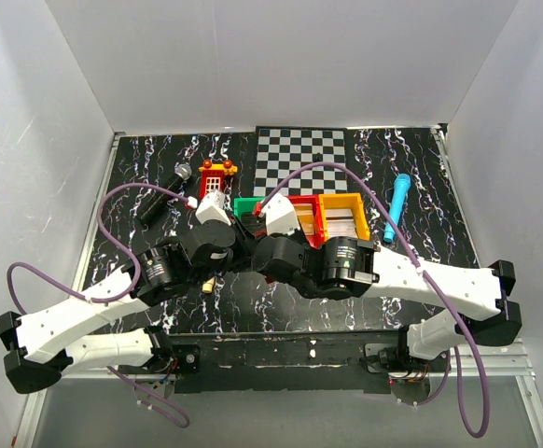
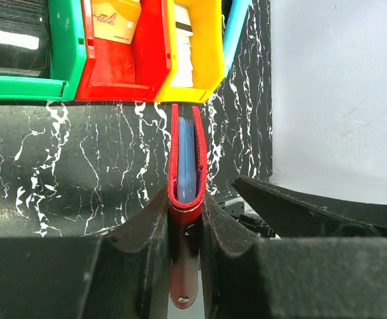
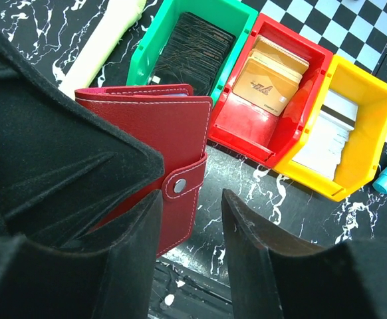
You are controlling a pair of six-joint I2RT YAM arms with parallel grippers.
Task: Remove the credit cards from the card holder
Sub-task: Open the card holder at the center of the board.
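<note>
**Card holder clamped in the left pincer, right pincer apart at its strap**

The left pincer (image 2: pixel 185 199) is closed on the card holder (image 2: pixel 174 153), its 2 fingers pressing the 2 red covers from either side. The holder stands edge-on above the desk (image 2: pixel 80 166), sticking out past the fingertips toward the bins. In that view, pale blue sleeves show between the thin red edges.

The right pincer (image 3: pixel 190 209) has its jaws apart with nothing between them. It sits just in front of the holder's lower corner. The short strap (image 3: pixel 183 186), fixed by 1 silver snap, lies right beside the tip of 1 finger; whether they touch cannot be told. From this side the holder is a flat dark-red grained cover with pale stitching along its rim.

Just beyond it, 3 bins stand side by side. The green bin (image 3: pixel 155 50) holds dark credit cards (image 3: pixel 203 43), the red bin (image 3: pixel 247 143) tan-orange ones, and the yellow bin (image 3: pixel 373 133) pale grey ones.

Farther back lie a chequered board (image 1: pixel 299 154), a blue cylinder (image 1: pixel 395 205) and a microphone (image 1: pixel 164 191).
</note>
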